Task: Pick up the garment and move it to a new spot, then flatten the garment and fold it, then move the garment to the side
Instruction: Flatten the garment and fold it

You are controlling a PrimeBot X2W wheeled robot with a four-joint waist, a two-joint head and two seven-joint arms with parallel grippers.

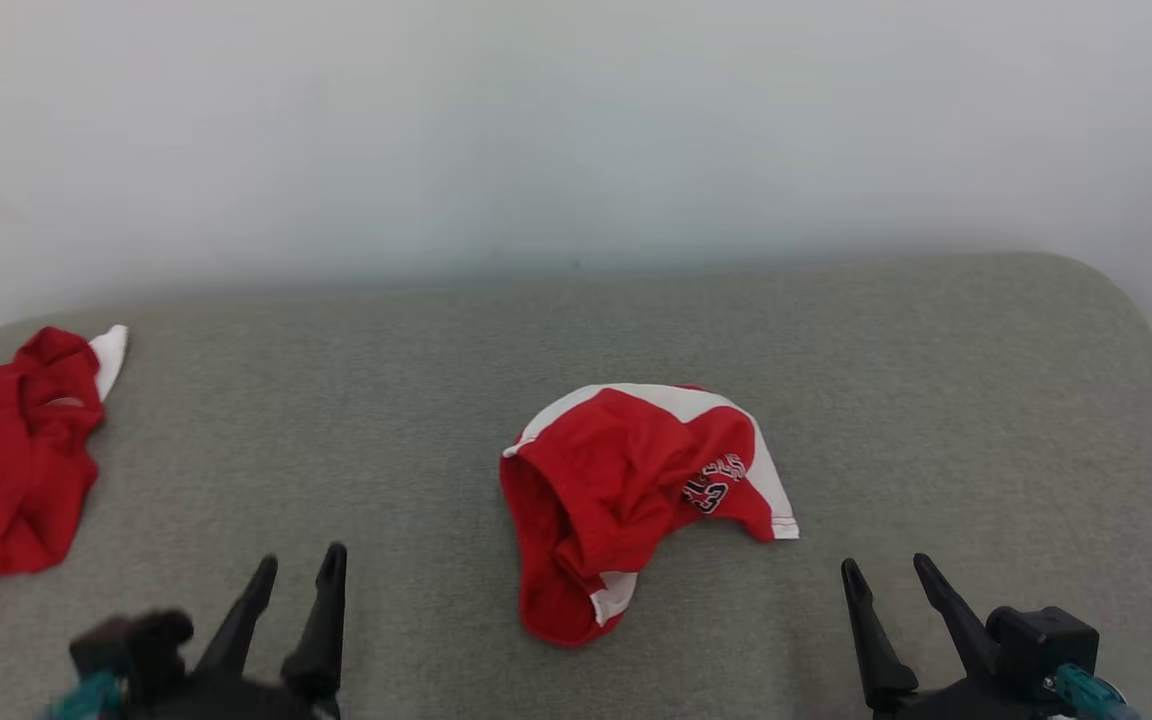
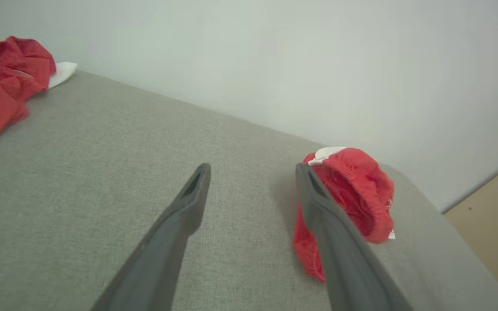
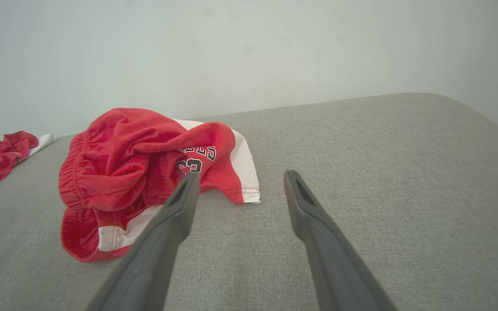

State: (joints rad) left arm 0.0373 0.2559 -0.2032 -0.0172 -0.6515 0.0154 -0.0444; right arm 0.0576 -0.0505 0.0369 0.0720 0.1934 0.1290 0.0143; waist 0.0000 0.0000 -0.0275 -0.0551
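Observation:
The garment [image 1: 636, 490] is a crumpled pair of red shorts with white side panels and dark lettering, lying in a heap mid-surface. It also appears in the left wrist view [image 2: 352, 203] and the right wrist view [image 3: 145, 172]. My left gripper [image 1: 296, 572] stands open at the lower left, well short of the garment, with nothing between its fingers [image 2: 193, 194]. My right gripper [image 1: 886, 568] stands open at the lower right, apart from the garment, its fingers [image 3: 305, 203] over bare fabric.
A second red and white garment [image 1: 16, 450] lies bunched at the far left edge of the grey upholstered surface [image 1: 936, 400]. A pale wall rises behind. The surface rounds off at its right corner, with floor [image 2: 491, 207] beyond.

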